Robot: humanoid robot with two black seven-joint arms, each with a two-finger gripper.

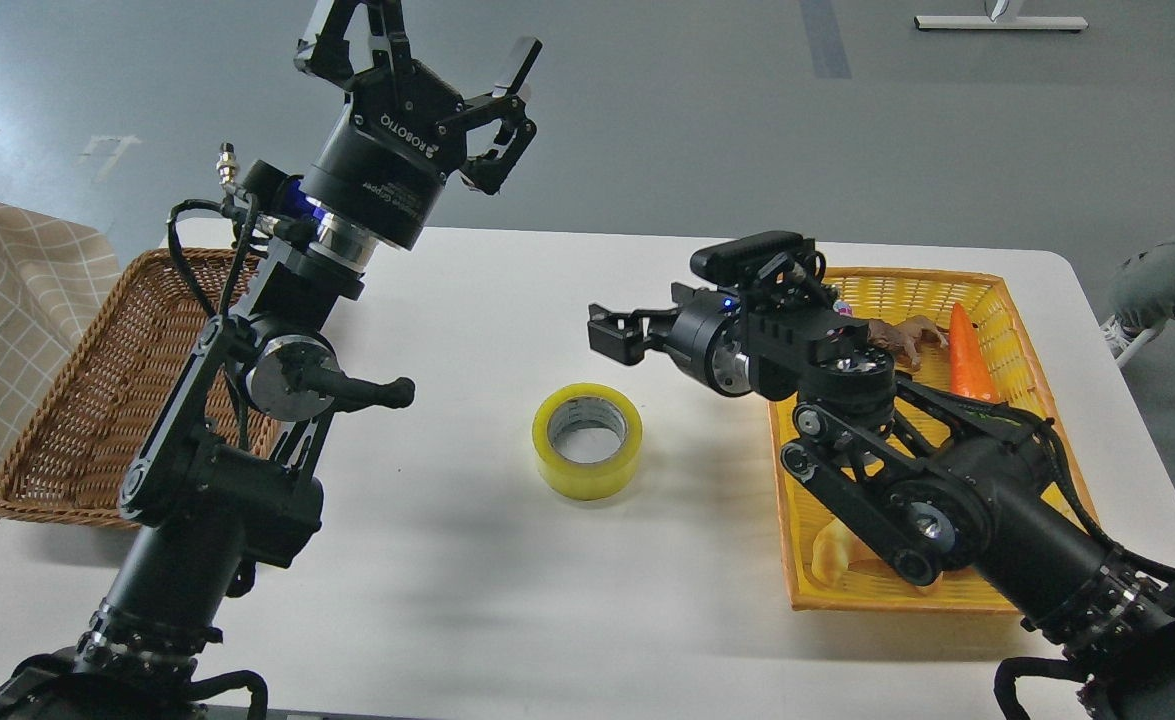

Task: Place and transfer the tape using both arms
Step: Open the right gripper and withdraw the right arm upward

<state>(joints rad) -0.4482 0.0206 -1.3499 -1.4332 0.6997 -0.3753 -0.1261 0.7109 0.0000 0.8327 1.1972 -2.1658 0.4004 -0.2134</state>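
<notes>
The yellow tape roll point(587, 438) lies flat on the white table point(507, 600), hole up, near the middle. My right gripper point(611, 332) hovers above and just behind the tape, pointing left, open and empty, clear of the roll. My left gripper point(429, 45) is raised high over the table's far left edge, pointing up and away, with its fingers spread open and empty. It is far from the tape.
A brown wicker basket point(67, 400) sits at the table's left, partly behind my left arm. A yellow basket point(1002, 290) at the right holds a carrot point(967, 350), a toy animal point(905, 335) and a croissant point(832, 550). A person's leg point(1167, 280) shows at the right edge.
</notes>
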